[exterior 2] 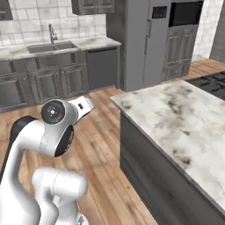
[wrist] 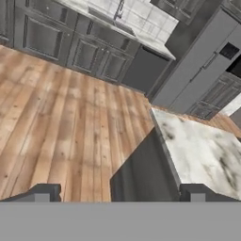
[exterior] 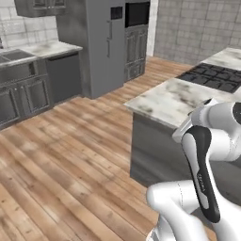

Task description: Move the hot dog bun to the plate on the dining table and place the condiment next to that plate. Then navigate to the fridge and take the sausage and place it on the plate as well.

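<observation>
I see the fridge (exterior: pixel 106 44) standing closed at the far wall, tall and upright, its doors facing the wooden floor (exterior: pixel 61 155), between the dishwasher (exterior: pixel 63 75) and the wall oven (exterior: pixel 137 40). The dining table, my desk (exterior 2: pixel 184 118), runs its long marble top away from me, cooktop (exterior: pixel 214 77) at the far end. My arm is folded low beside the desk's near corner. The tool (wrist: pixel 120 193) has its fingers (wrist: pixel 42 193) spread wide apart, with nothing between them, aimed over floor and desk corner.

Closed fridge (exterior 2: pixel 147 41) beyond dining table (exterior 2: pixel 184 118)
</observation>
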